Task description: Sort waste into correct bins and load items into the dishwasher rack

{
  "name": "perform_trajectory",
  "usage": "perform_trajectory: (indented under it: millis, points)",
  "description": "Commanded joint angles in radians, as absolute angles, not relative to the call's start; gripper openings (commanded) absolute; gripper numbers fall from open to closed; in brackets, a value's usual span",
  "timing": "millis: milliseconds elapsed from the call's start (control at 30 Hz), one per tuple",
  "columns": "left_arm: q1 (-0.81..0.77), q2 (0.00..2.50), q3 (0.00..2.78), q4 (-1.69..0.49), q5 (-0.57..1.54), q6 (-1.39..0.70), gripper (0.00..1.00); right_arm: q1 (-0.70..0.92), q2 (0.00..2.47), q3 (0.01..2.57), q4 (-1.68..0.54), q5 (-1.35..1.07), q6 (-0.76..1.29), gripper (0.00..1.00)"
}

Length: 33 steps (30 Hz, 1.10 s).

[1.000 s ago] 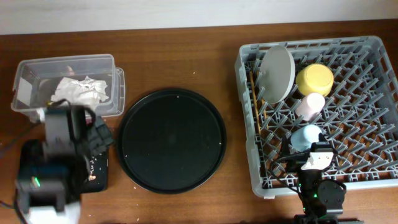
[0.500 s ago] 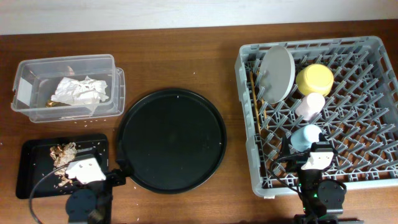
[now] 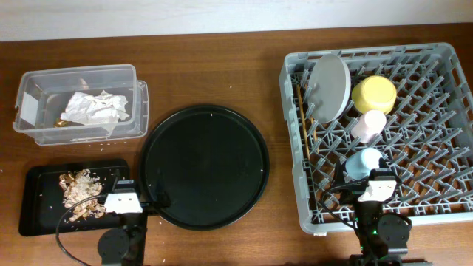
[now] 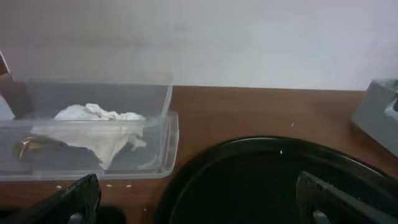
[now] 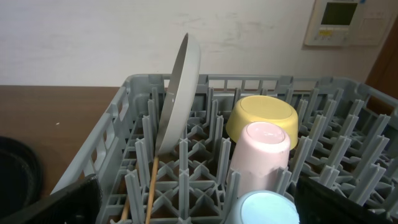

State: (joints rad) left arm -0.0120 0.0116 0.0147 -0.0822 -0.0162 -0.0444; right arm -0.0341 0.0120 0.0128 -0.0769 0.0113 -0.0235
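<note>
The grey dishwasher rack (image 3: 443, 188) holds an upright grey plate (image 3: 329, 87), a yellow bowl (image 3: 373, 94), a pink cup (image 3: 367, 125), a light-blue cup (image 3: 363, 162) and wooden chopsticks (image 3: 304, 122). A paper wrapper (image 3: 92, 108) lies in the clear tub (image 3: 29, 81). Food scraps (image 3: 80, 193) lie in the black rectangular tray (image 3: 41, 222). My left gripper (image 3: 137, 196) is open and empty, raised over the table's front, between that tray and the round tray. My right gripper (image 3: 373, 181) is open and empty at the rack's front edge, just in front of the blue cup (image 5: 267, 210).
A big round black tray (image 3: 205, 166) sits mid-table, and its rim fills the lower right of the left wrist view (image 4: 261, 174). A few crumbs lie on the wood beside the tub. The light-blue cup stands right in front of my right fingers.
My left arm has pulled back from over the black rectangular tray to the table's front edge and shifted right, uncovering the food scraps. The right arm has not moved.
</note>
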Motion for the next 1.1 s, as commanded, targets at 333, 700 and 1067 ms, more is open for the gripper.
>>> perform_trajectory:
  millis: [333,700,1067]
  points:
    - [-0.012,0.006,0.009,-0.083,-0.019,0.066,0.99,-0.041,0.004,0.006,-0.082,0.02,-0.022,0.99]
    - [-0.012,0.006,0.009,-0.083,-0.019,0.066,0.99,-0.041,0.004,0.006,-0.082,0.019,-0.022,0.99]
    - [-0.012,0.006,0.009,-0.083,-0.019,0.066,0.99,-0.041,0.004,0.006,-0.082,0.02,-0.022,0.99]
